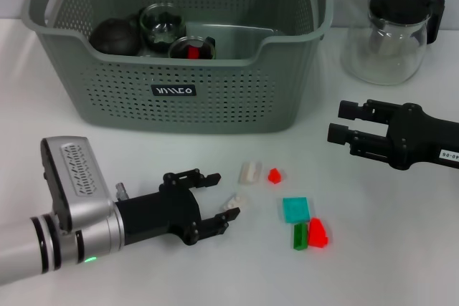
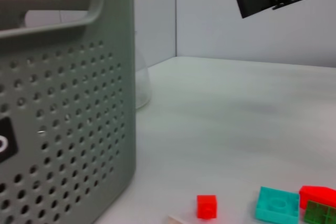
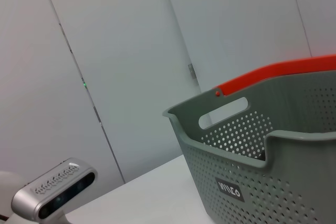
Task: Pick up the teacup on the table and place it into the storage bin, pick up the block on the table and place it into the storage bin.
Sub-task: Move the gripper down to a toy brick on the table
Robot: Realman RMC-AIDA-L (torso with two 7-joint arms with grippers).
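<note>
white table (image 1: pixel 143 155), grey wall panels (image 3: pixel 105 51)

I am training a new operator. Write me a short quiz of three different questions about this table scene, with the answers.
1. True or false: the left pincer is open, low over the table near a small white block.
2. Which thing stands to the right of the grey-green perforated plastic storage bin?
A. a glass jug with a black lid
B. a metal kettle
C. a cardboard box
3. Fill in: next to the flat teal block lie a green block and a ___ block.

Key
1. True.
2. A.
3. Red.
</note>
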